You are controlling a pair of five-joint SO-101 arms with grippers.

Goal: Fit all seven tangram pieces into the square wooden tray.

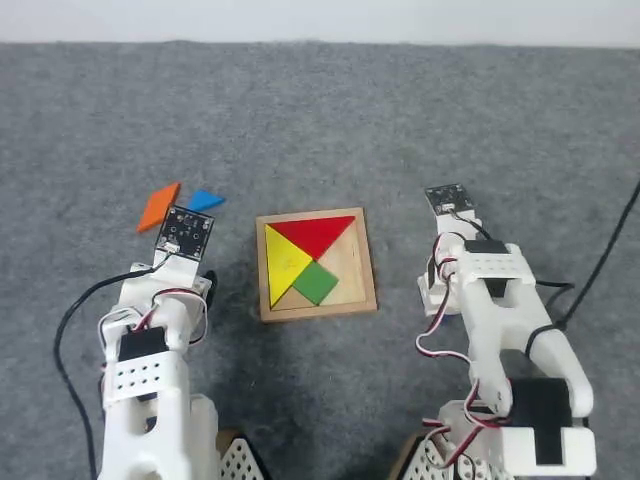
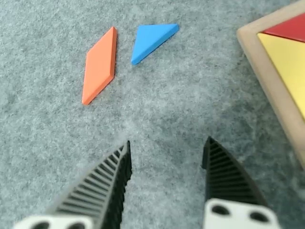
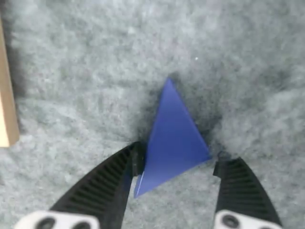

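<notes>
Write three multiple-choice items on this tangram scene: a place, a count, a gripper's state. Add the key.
1. The orange parallelogram piece lies: A. on the grey felt mat beside the light blue triangle piece B. in the left gripper C. atop that triangle
2. Loose pieces ahead of the left gripper: A. one B. two C. four
3. The left gripper is: A. shut on a piece B. open, empty C. shut, empty
1A, flat on felt; 2B, orange and blue; 3B, fingers apart over mat.
</notes>
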